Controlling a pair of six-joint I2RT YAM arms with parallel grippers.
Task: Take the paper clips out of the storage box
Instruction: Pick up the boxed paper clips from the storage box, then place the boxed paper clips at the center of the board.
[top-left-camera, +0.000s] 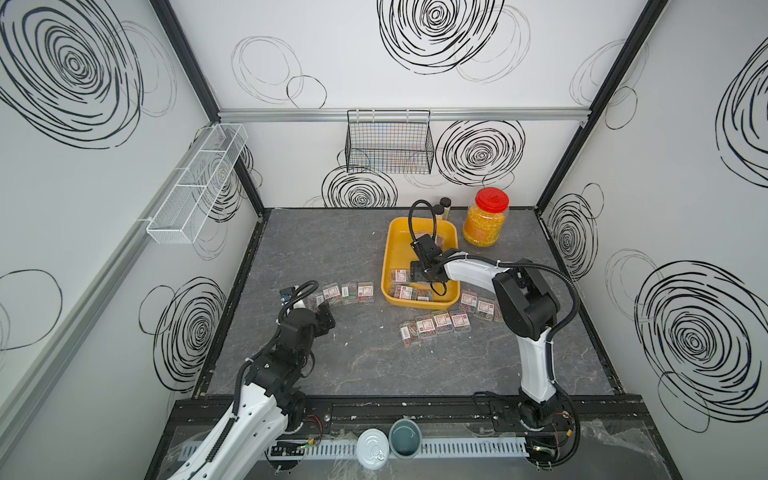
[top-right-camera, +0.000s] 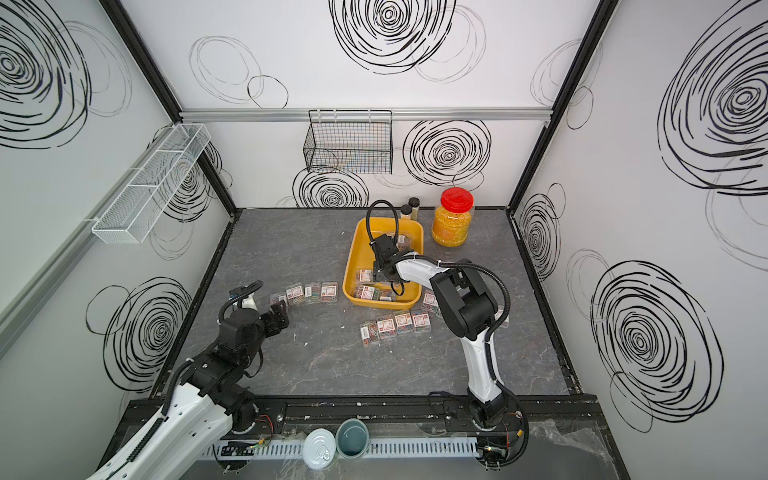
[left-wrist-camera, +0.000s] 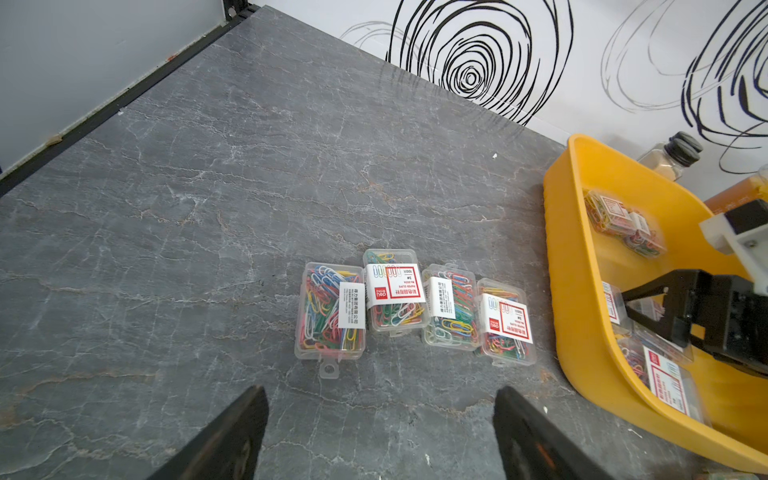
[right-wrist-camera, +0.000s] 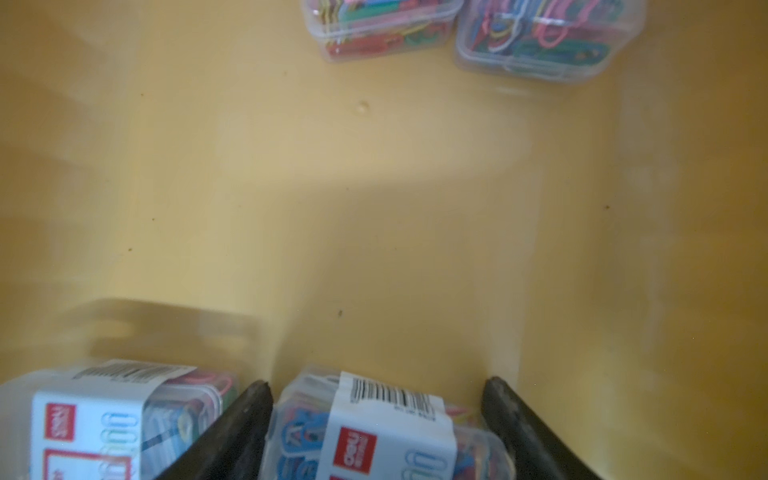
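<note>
The yellow storage box (top-left-camera: 387, 266) stands at the table's back middle, and several clear cases of paper clips (top-left-camera: 404, 291) lie in it, most at its near end. My right gripper (top-left-camera: 417, 276) reaches down into the box. In the right wrist view its fingers (right-wrist-camera: 249, 411) press both sides of one labelled case (right-wrist-camera: 386, 432), with another case (right-wrist-camera: 104, 419) just beside it. More cases lie out on the table in a row (left-wrist-camera: 411, 307) left of the box and in a group (top-left-camera: 436, 323) in front of it. My left gripper (left-wrist-camera: 380, 392) hangs open and empty short of that row.
A red-lidded jar of yellow grains (top-left-camera: 485, 218) and two black-capped bottles (top-left-camera: 441, 208) stand behind the box. A black wire basket (top-left-camera: 388, 143) hangs on the back wall and a white mesh shelf (top-left-camera: 195, 185) on the left wall. A tin (top-left-camera: 372, 454) and a cup (top-left-camera: 405, 437) sit at the front rail.
</note>
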